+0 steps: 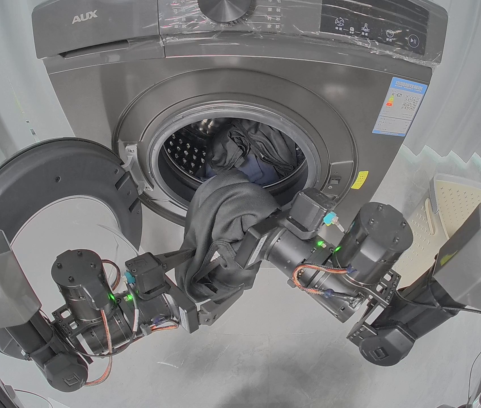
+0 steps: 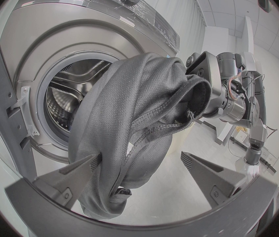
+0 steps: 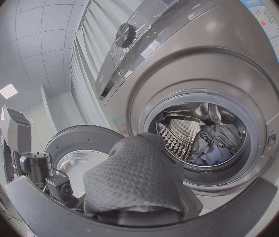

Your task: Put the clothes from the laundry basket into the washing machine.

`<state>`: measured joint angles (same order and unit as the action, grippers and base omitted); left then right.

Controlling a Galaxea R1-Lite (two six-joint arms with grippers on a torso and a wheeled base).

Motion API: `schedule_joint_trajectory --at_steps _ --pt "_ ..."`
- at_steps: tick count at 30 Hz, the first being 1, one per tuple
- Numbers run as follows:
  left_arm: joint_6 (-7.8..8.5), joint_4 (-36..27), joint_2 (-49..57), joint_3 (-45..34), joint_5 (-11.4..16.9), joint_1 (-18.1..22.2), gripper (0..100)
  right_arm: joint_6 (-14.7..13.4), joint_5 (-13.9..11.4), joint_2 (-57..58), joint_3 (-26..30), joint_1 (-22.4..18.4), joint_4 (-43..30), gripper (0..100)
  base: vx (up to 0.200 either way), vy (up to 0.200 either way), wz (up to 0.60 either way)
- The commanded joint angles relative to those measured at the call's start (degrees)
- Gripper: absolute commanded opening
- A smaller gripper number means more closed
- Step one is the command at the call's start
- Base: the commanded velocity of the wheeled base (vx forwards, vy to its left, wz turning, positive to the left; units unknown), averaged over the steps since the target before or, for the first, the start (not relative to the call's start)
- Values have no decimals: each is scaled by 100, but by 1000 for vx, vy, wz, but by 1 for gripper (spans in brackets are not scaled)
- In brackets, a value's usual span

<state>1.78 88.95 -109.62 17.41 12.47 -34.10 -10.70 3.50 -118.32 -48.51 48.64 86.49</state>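
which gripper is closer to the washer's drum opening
Right. The right gripper, draped by the dark garment, sits just below the drum opening; the left gripper is lower, farther out.

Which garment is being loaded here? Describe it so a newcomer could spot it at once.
Start at the grey front-loading washing machine, its round door swung open. Before the drum opening, a dark grey mesh-knit garment hangs draped over the end of the right arm. Unlike the dark clothes lying inside the drum, it hangs outside, in the air.
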Motion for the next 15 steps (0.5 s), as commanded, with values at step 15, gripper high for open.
schedule_joint_trajectory --at_steps 15 --pt "-29 17 -288 202 -166 114 100 -28 459 -182 -388 559 -141 0 0 0 0"
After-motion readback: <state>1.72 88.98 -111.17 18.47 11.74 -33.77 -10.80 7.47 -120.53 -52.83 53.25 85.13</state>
